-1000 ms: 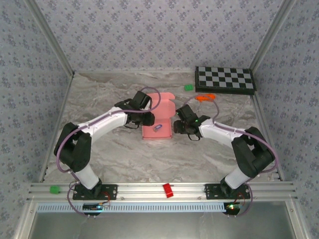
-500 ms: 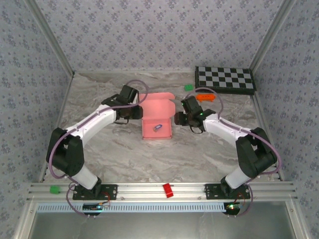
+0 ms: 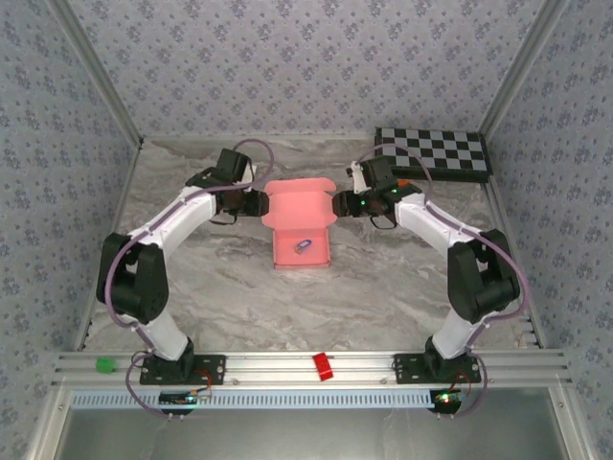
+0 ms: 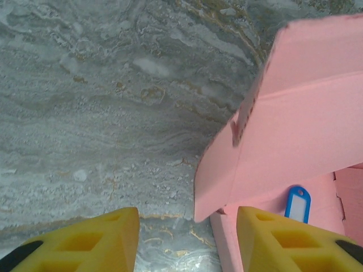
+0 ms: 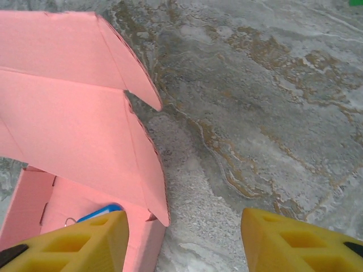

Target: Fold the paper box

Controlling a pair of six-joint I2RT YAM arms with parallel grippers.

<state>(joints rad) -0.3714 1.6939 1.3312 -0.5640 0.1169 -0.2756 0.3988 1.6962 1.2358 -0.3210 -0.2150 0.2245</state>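
The pink thin-card paper box (image 3: pixel 300 230) sits at the middle of the marbled grey table (image 3: pixel 383 287). Its tray is on the near side and its lid is raised at the far side, so the job looks part done, with the lid left to close. The left hand (image 3: pixel 257 202) is at the lid's left edge and the right hand (image 3: pixel 340 204) is at its right edge. Both have their jaws spread and hold nothing. My judgement is that they flank the lid to catch its side flaps and bring it down evenly.

In each wrist view a flap corner hangs between the yellow fingers (image 4: pixel 85 241), but the fingers are cut off at the frame's bottom, so I cannot tell whether they touch it. A small blue tag (image 3: pixel 301 246) lies inside the tray, partly hidden by the left finger in the right wrist view.
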